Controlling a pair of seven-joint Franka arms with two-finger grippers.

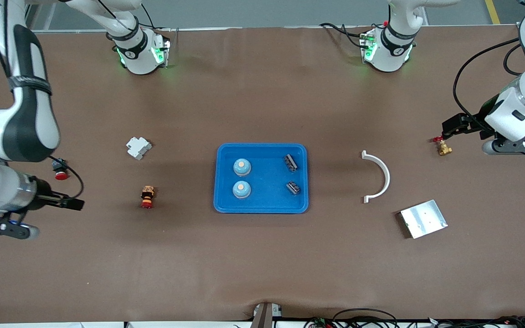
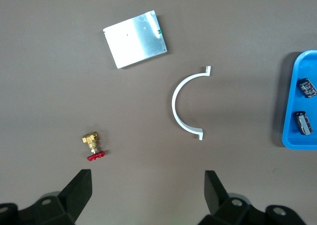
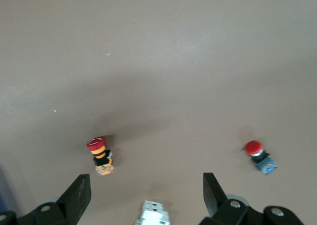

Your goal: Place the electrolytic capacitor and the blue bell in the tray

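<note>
The bright-blue tray (image 1: 267, 200) lies in the middle of the table. Two blue bells (image 1: 242, 167) (image 1: 242, 189) stand in it toward the right arm's end. Two black electrolytic capacitors (image 1: 290, 162) (image 1: 293, 187) lie in it toward the left arm's end. The left wrist view shows the tray's edge (image 2: 297, 71) and both capacitors (image 2: 308, 87). My left gripper (image 1: 455, 127) (image 2: 147, 190) is open and empty, up over the table at the left arm's end. My right gripper (image 1: 69, 202) (image 3: 143, 193) is open and empty over the right arm's end.
A white half-ring (image 1: 378, 176), a silver metal plate (image 1: 423, 218) and a brass valve with a red handle (image 1: 442, 146) lie toward the left arm's end. A white breaker (image 1: 138, 147), a red-and-orange pushbutton (image 1: 147, 197) and a red-capped button (image 1: 60, 169) lie toward the right arm's end.
</note>
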